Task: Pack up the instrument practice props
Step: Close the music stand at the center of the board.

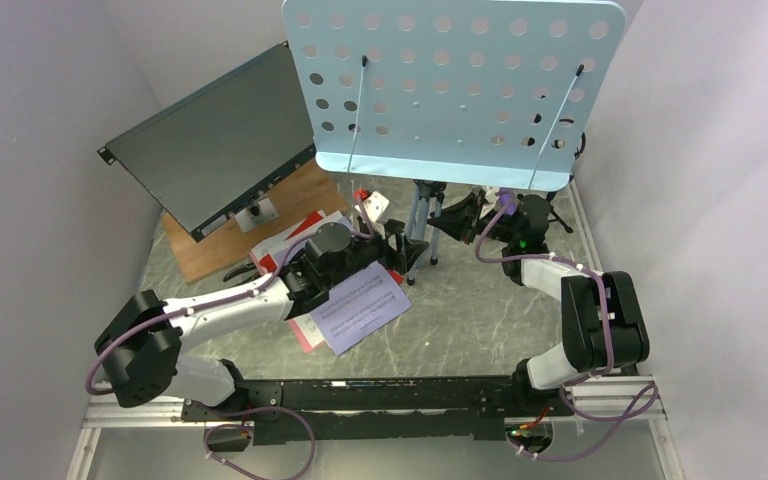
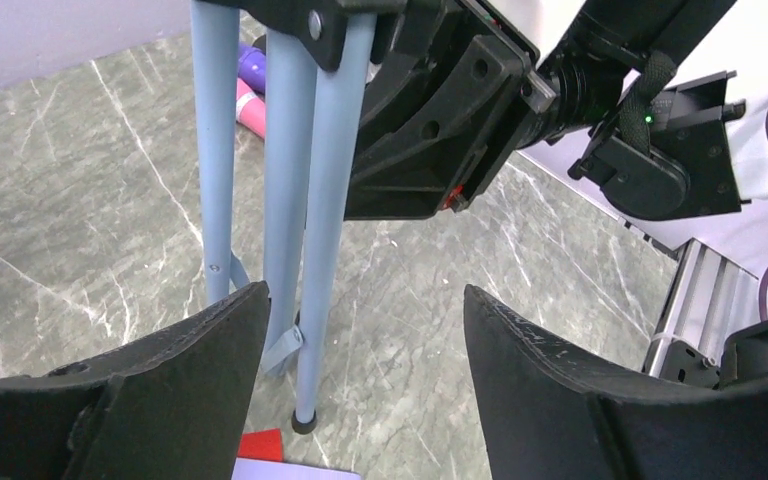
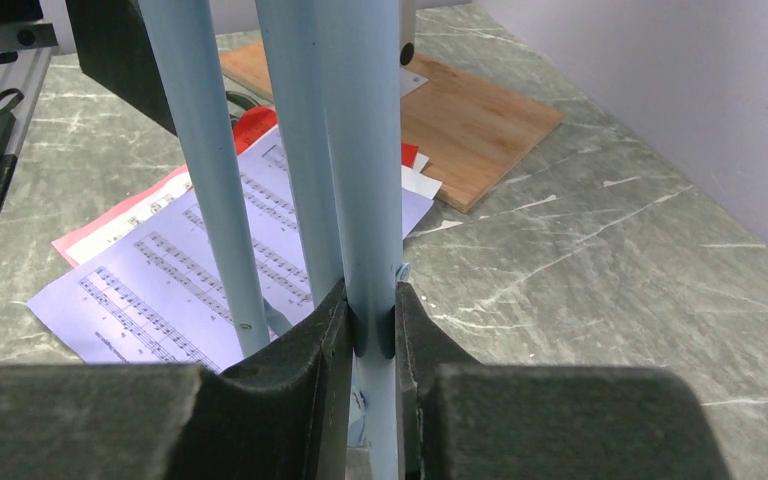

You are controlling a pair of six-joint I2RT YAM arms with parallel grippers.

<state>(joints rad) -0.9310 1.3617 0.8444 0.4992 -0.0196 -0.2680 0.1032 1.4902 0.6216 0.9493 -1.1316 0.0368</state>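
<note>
The light-blue perforated music rack stands upright at the back on folded tripod legs. My right gripper is shut on one of those legs, low down, reaching in from the right. My left gripper is open just left of the legs, with bare table between its fingers and nothing held. A light-purple sheet-music page lies under the left arm, over pink and red pages. Pink and purple microphones lie behind the legs.
A large dark flat metal box leans at the back left over a wooden board. Grey walls close in on the left and right. The arms' mounting rail runs along the near edge.
</note>
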